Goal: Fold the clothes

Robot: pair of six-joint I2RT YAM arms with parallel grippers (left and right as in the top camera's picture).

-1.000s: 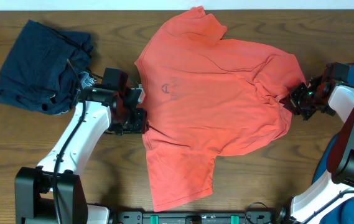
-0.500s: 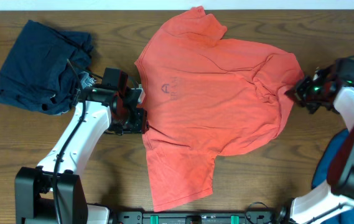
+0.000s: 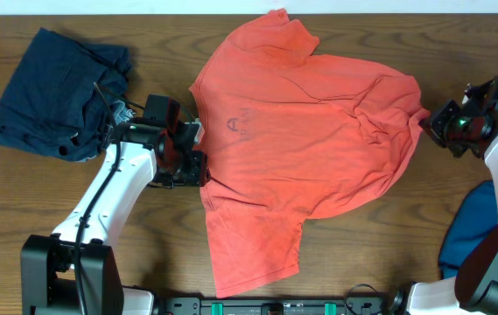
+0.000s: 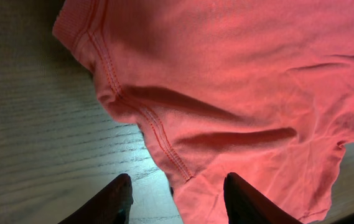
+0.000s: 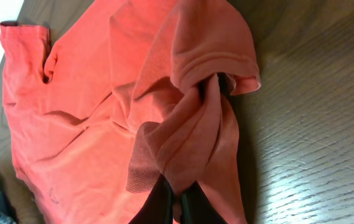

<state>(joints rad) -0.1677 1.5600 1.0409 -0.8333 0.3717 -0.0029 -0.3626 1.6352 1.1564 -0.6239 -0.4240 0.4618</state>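
Note:
The clothes are chiefly a coral-red T-shirt (image 3: 301, 131) lying spread and wrinkled across the middle of the wooden table. My left gripper (image 3: 194, 156) sits at the shirt's left edge. In the left wrist view it (image 4: 180, 199) stands open, with the stitched hem (image 4: 158, 140) running down between its dark fingers (image 4: 117, 198) and nothing clamped. My right gripper (image 3: 432, 124) is at the shirt's right side. The right wrist view shows it (image 5: 178, 198) shut on a bunched fold of the T-shirt (image 5: 89, 124) by the bottom hem, lifted off the wood.
A crumpled dark navy garment (image 3: 60, 92) lies at the back left, just behind my left arm. A blue cloth (image 3: 476, 236) sits at the table's right edge near the right arm's base. Bare wood (image 3: 380, 254) shows in front of the shirt.
My right gripper closed on the shirt's bottom hem area and moved rightward and slightly back, drawing that edge outward. The left arm stayed still.

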